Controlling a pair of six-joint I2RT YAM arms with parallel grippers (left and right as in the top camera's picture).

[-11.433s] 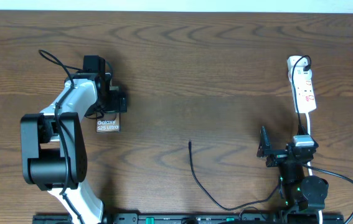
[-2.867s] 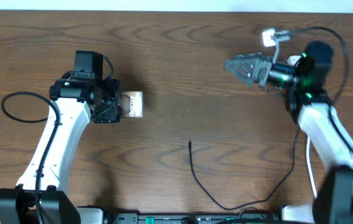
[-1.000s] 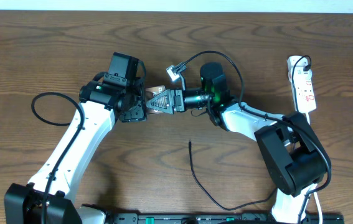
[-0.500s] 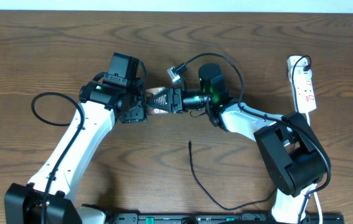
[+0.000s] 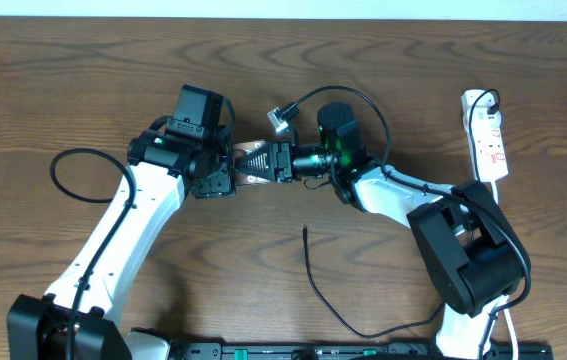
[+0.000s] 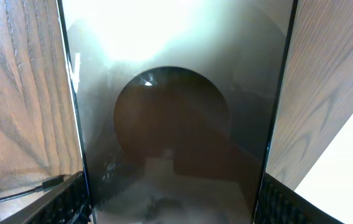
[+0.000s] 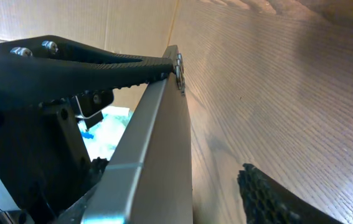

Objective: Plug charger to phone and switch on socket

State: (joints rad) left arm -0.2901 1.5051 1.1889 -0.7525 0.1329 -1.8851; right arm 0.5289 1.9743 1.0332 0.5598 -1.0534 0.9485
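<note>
Brown wooden table (image 5: 383, 70), where the left gripper (image 5: 225, 170) pinches the phone (image 5: 252, 162) mid-table and the right gripper (image 5: 269, 163) straddles its free end, fingers spread: likely a handover, needing the right to close, with the plugged-in charger's free cable end lying nearby.

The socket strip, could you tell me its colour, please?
Socket strip: white with red marks; best overhead.

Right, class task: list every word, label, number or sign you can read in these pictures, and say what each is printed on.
No text can be read in any view.
Red marks on the white power strip: too small to read.
On the phone, no lettering shows from any camera.
</note>
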